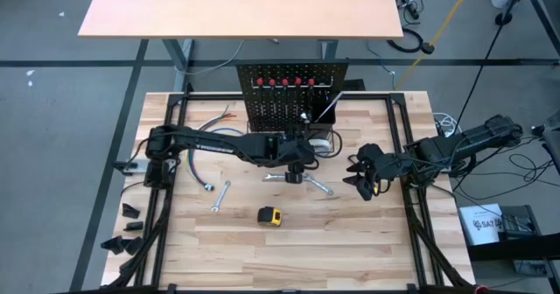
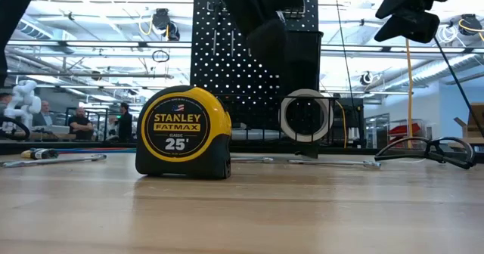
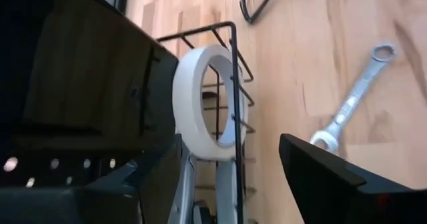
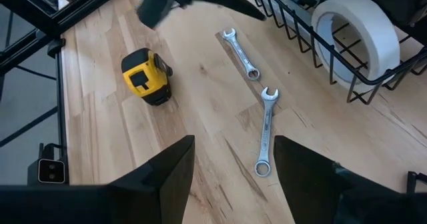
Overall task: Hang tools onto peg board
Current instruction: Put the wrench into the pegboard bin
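Tabletop: left tool (image 1: 297,164) hovers over wire basket (image 1: 317,142).

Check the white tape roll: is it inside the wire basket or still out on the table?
Inside. The tape roll stands on edge within the wire basket at the peg board's base, bars in front of it.

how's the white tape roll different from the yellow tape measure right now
The white tape roll stands on edge inside the peg board's wire basket; the tape measure sits out on the bare table. The roll is an open ring you can see through; the tape measure is a solid yellow-and-black case. The left gripper, open, is right at the roll; nothing is near the tape measure. Neither is held.
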